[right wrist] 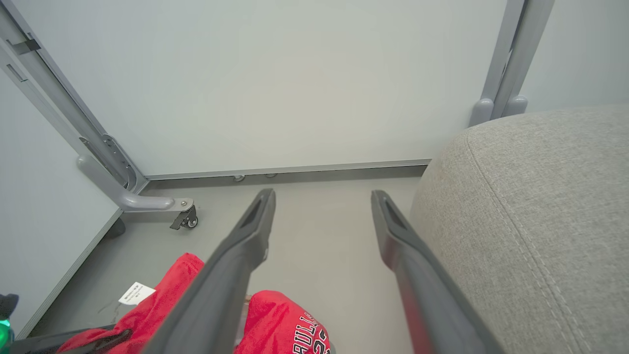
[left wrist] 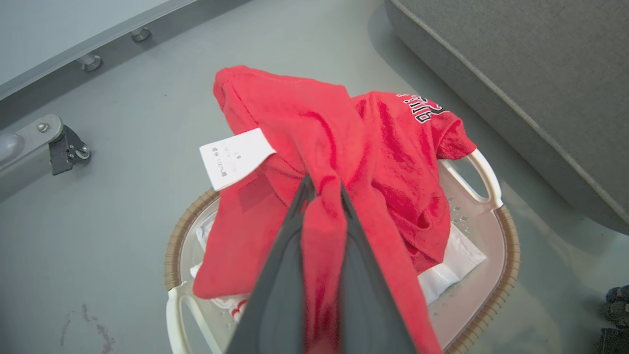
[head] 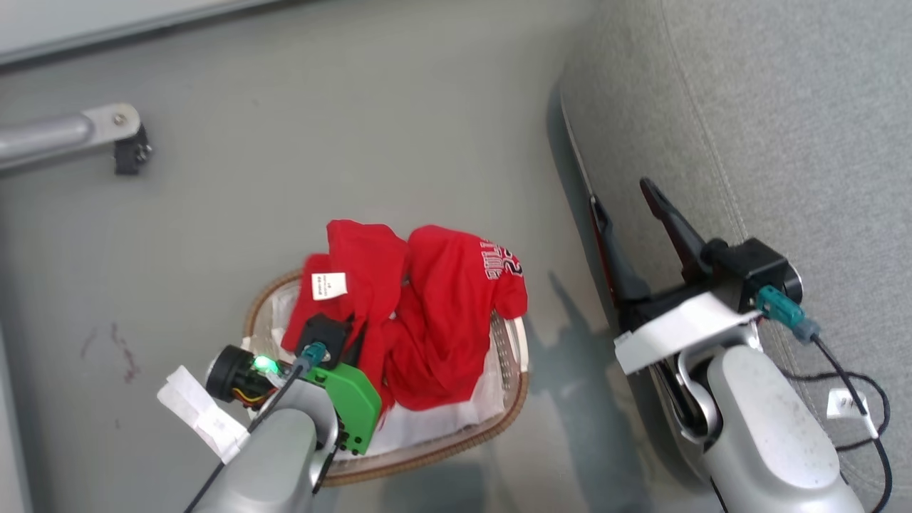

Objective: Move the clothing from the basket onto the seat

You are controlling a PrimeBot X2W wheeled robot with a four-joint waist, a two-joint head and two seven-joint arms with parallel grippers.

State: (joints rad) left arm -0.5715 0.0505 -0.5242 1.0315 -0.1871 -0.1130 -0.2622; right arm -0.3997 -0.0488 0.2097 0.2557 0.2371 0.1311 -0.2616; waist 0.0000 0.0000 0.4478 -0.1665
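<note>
The clothing [left wrist: 314, 128] is bright red, with a white tag [left wrist: 236, 157] and white lettering. It is bunched up above the small oval basket [left wrist: 511, 246], whose rim is brown and woven. My left gripper [left wrist: 322, 186] is shut on a fold of the red cloth. In the head view the clothing [head: 434, 313] covers that gripper's fingers over the basket [head: 516, 399]. My right gripper [head: 620, 194] is open with nothing in it at the left edge of the grey seat [head: 784, 107]. Its wrist view has the right gripper [right wrist: 323, 196] open, the seat [right wrist: 530, 221] to the right and the clothing [right wrist: 280, 319] below.
A grey frame leg with a black caster [head: 128, 149] stands on the floor at the far left; the caster [left wrist: 66, 147] is also in the left wrist view. A pale wall panel [right wrist: 295, 83] closes the back. A black cable [head: 866, 406] lies on the seat beside my right arm.
</note>
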